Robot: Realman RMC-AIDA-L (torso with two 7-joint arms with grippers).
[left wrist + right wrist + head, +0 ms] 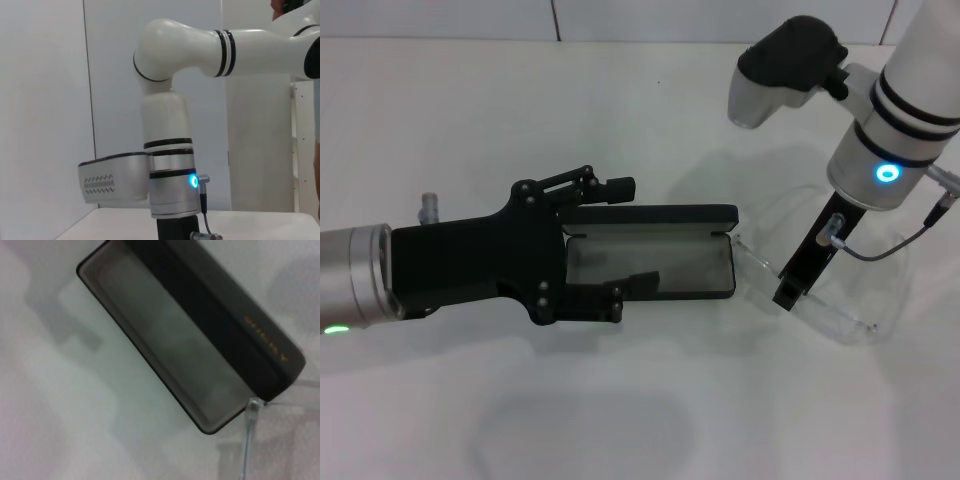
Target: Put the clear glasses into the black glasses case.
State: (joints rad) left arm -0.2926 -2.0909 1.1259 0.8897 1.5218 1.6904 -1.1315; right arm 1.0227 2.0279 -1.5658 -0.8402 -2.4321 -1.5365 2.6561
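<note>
The black glasses case lies open at the table's middle, grey lining up and lid raised at the far side. My left gripper is open at the case's left end, one finger behind the lid and the other over the lining. The clear glasses are just right of the case. My right gripper points down and is part open at their near rim. In the right wrist view the case shows orange lettering on its lid, with a clear glasses arm beside its corner.
A small metal connector sticks out from my left arm. The white table extends in front of the case. The left wrist view shows my right arm against a white wall.
</note>
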